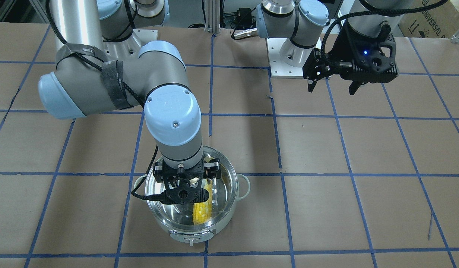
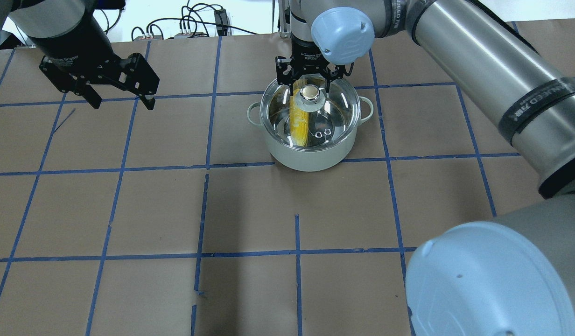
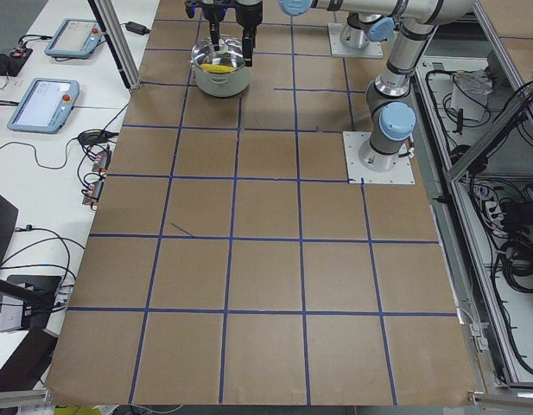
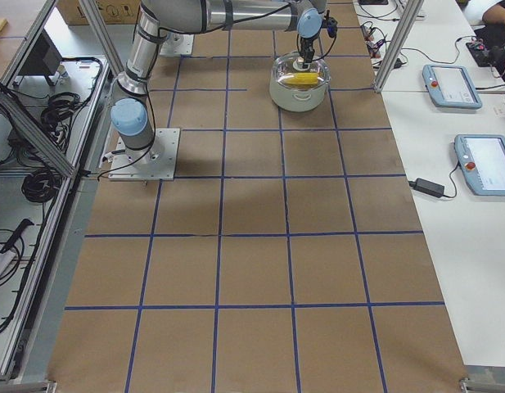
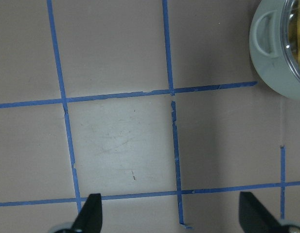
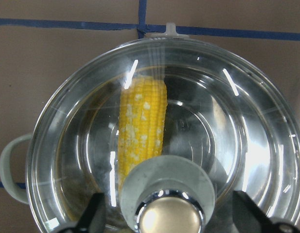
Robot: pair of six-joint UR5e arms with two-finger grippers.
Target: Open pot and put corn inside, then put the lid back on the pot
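The pale mint pot point(image 2: 311, 157) stands on the table with the clear glass lid point(image 2: 336, 112) seated on it. The yellow corn point(image 2: 299, 122) lies inside, seen through the glass, also in the right wrist view point(image 6: 140, 126) and the front view point(image 1: 202, 212). My right gripper point(image 2: 308, 83) hangs straight over the lid's knob point(image 6: 170, 213). Its fingers point(image 6: 95, 216) stand wide to either side of the knob, open and not touching it. My left gripper point(image 2: 119, 98) is open and empty, hovering well to the left of the pot point(image 5: 269, 58).
The table is brown paper with a blue tape grid point(image 2: 206, 168). My right arm's long links point(image 2: 493, 70) reach across the right half of the table above the surface. Cables and a mounting plate point(image 1: 289, 63) lie at the robot's side.
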